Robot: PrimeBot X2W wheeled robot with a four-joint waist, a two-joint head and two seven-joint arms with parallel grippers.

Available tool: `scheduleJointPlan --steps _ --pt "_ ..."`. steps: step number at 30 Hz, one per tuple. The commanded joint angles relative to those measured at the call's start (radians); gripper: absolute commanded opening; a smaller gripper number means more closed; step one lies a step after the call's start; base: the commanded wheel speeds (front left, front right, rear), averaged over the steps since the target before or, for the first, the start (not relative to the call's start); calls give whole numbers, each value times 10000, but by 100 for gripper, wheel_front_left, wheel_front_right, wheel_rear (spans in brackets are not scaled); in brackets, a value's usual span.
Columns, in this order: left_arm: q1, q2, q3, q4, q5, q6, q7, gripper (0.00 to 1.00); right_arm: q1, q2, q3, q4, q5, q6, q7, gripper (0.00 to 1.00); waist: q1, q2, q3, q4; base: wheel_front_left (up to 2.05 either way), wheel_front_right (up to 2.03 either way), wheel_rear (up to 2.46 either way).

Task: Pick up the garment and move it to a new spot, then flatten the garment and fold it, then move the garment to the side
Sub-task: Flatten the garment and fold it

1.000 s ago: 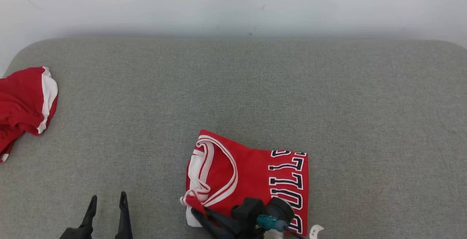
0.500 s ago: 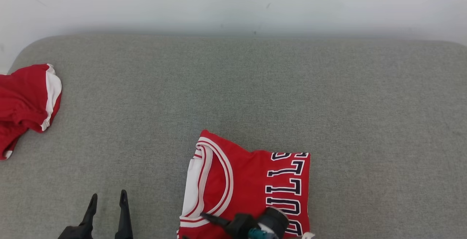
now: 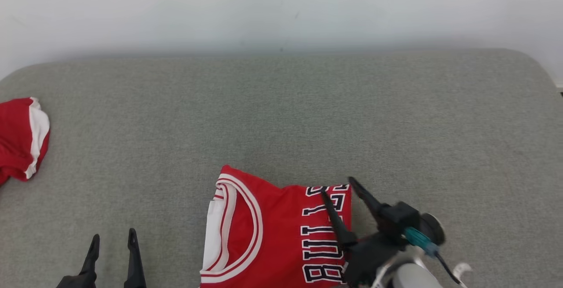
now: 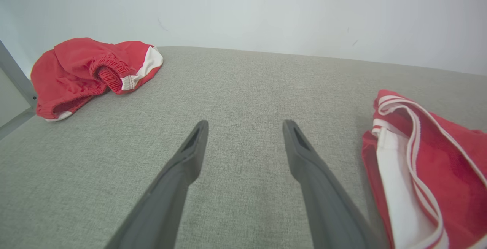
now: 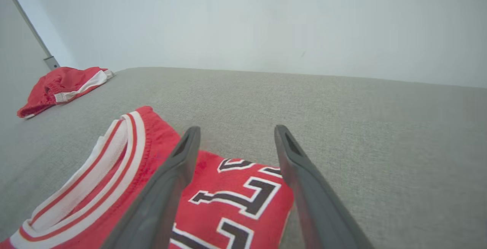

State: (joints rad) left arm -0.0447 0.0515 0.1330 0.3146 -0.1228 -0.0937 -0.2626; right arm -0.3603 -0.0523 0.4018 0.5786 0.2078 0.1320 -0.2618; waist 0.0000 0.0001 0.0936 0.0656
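We are looking across a grey worktop (image 3: 396,116), where the folded red jersey (image 3: 272,239) is lying at the near middle. Red shorts (image 3: 20,143) are lying crumpled at the far left. Our right pincer (image 3: 337,185) is hovering wide open over the jersey's lettered right edge, gripping nothing. Our left pincer (image 3: 113,234) is gaping wide and empty, left of the jersey.

Grey fabric-covered tabletop (image 3: 396,116), far corners rounded. Crumpled red shorts (image 3: 20,140) with a white side stripe lie at its far left edge; elastic waistband visible in left wrist view. Plain white wall (image 3: 281,11) directly behind. Grey upright post (image 5: 26,24) stands past the shorts.
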Motion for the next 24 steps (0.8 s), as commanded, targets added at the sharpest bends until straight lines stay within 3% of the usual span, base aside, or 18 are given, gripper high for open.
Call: scheduleJointPlan --steps 1,2,7,24 --pt "153 -10 94 -66 69 41 -30 100 573 20 -656 -472 -434 -25 -34 100 0 -1 -187 -289 0 0 0" --pt "242 -12 142 -111 113 47 -30 100 986 21 -1288 -996 -686 -25 -35 100 0 -1 -267 -435 0 0 0" --pt "426 -12 284 -174 226 21 -30 100 1841 20 -2342 -1794 -914 -25 -36 100 0 -1 -462 -756 0 0 0" --pt "979 -12 483 -242 367 -61 -30 100 3046 21 -3330 -2353 -782 -25 -24 100 0 -1 -1045 -1100 0 0 0"
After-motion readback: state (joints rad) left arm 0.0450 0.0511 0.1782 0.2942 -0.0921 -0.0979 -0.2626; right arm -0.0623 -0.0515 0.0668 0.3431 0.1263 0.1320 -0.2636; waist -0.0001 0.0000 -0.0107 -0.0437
